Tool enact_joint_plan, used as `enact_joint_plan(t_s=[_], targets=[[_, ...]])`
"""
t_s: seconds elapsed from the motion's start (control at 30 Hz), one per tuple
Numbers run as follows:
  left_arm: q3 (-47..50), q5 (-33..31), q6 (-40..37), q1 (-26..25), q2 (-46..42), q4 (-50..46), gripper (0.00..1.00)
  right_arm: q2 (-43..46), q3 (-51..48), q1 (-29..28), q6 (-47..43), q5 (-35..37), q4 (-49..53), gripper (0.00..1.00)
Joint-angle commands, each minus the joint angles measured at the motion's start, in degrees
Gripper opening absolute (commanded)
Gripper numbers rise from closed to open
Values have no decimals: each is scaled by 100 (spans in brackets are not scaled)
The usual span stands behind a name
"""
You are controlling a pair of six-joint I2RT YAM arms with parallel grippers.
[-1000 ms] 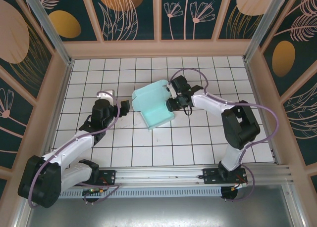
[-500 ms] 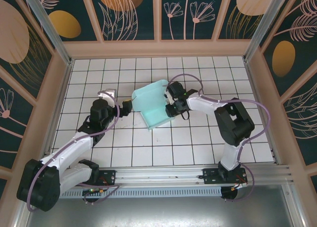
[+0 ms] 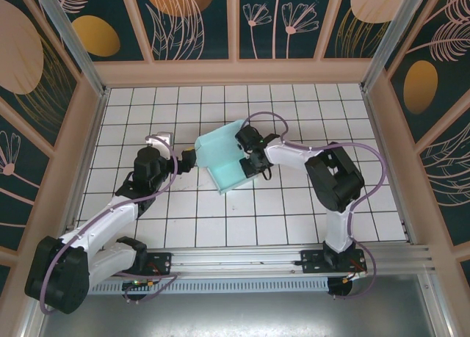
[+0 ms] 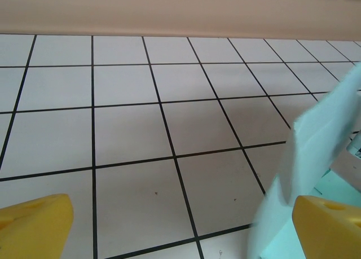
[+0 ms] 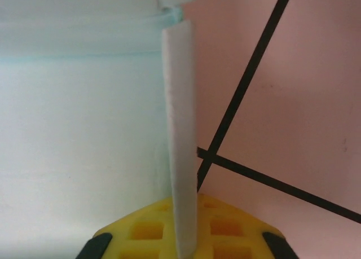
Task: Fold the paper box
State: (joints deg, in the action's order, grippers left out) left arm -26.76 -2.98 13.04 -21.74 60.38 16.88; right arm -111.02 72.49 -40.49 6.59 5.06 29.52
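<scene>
The right gripper [image 5: 181,236] is pinched shut on a thin upright flap of the box [image 3: 224,164], which sits mid-way across the tiled table [image 3: 294,205]. The left gripper [image 3: 186,159] is spread wide just beside the box's left edge, holding nothing. Its yellow pads [image 4: 34,225] are cut off by the wrist view's bottom edge, and it is unclear whether one touches the box.

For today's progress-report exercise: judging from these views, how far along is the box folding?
Done: the paper box has raised walls. In hand: the right jaws are shut on one upright flap. To do: it looks lopsided and unfinished, so more folds likely; the left jaws stand open beside it.
</scene>
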Motion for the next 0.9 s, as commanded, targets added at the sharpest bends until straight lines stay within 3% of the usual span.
enact_joint_plan(t_s=[0.0, 0.27, 0.43, 0.53, 0.63, 0.7, 0.8, 0.87], targets=[[48, 78, -106, 29, -50, 61, 99, -369, 127, -93, 123, 604, 393, 0], [57, 103, -84, 31, -28, 90, 99, -921, 207, -402, 325, 1358, 700, 0], [14, 124, -91, 29, 26, 89, 99, -774, 176, -449, 332, 1272, 501, 0], [-82, 335, -98, 29, 61, 16, 99, -155, 60, -424, 207, 803, -33, 24], [-259, 943, -310, 29, 109, -90, 99, 441, -115, -360, 88, 246, -551, 52], [-484, 909, -381, 29, 213, -412, 99, 828, -355, -268, -61, -223, -952, 69], [-1281, 392, -650, 29, 704, -1626, 99, 1505, -990, -54, -240, -1021, -1695, 80], [-1760, 421, -625, 29, 963, -2136, 99, 1883, -1378, 53, -297, -1286, -2055, 84]])
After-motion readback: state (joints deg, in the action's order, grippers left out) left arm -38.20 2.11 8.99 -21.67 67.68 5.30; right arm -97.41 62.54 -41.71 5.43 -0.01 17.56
